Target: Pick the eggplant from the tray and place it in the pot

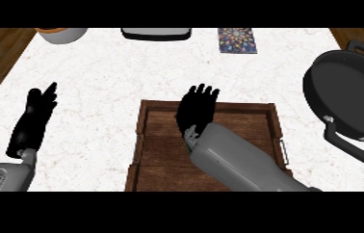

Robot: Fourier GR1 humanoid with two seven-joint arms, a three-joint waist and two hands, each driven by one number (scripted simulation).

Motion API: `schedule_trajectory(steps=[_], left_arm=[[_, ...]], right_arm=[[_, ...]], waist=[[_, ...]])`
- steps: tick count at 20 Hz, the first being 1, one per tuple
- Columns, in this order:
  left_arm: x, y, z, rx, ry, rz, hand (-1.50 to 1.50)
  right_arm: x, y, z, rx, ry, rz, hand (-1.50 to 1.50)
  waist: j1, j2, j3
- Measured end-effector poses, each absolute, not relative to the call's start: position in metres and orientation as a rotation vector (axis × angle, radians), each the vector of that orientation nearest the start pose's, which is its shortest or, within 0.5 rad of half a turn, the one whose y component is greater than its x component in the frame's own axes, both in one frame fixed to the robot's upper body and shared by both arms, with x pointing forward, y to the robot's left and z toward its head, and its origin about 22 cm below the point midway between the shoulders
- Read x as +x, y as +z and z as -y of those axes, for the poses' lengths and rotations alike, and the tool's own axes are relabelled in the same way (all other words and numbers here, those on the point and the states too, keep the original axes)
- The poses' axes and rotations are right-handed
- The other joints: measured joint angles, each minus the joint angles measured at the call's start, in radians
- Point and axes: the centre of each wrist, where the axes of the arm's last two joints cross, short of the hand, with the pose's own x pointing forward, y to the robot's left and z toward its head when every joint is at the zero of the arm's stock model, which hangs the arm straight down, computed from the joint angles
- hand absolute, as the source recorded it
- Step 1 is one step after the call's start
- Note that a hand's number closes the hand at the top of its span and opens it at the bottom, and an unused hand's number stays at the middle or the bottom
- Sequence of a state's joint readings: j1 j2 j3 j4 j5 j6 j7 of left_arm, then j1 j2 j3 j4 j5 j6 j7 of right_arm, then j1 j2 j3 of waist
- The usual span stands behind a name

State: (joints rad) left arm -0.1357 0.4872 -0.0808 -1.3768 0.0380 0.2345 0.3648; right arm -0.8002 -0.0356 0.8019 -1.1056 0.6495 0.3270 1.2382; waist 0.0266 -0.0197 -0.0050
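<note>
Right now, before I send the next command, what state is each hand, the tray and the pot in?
Right hand: open, fingers straight, palm down over the tray's far rim.
Left hand: open, resting at the view's left, fingers up.
Tray: flat on the counter, visible floor bare.
Pot: upright, no lid, nothing seen inside; partly cut off by the view's edge.
Eggplant: not visible; may be hidden under the right hand.

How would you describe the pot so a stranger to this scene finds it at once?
Take the white marble counter and go right of the wooden tray to the counter's right edge. There sits the pot, partly out of view. It alone is large, round and dark.
</note>
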Motion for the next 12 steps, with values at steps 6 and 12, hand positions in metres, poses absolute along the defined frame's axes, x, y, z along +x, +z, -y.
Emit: schedule_trajectory(steps=[6, 12], left_arm=[[0.2758, 0.0272, -0.3236, 0.513, -0.127, 1.165, 0.00], [0.2715, 0.0265, -0.3261, 0.508, -0.126, 1.159, 0.00]], right_arm=[[0.3105, 0.0562, 0.0059, -1.064, 1.340, 0.630, -1.50], [0.3119, 0.0522, 0.0076, -1.050, 1.312, 0.625, -1.50]], waist=[[-0.002, 0.002, 0.000], [0.000, 0.002, 0.001]])
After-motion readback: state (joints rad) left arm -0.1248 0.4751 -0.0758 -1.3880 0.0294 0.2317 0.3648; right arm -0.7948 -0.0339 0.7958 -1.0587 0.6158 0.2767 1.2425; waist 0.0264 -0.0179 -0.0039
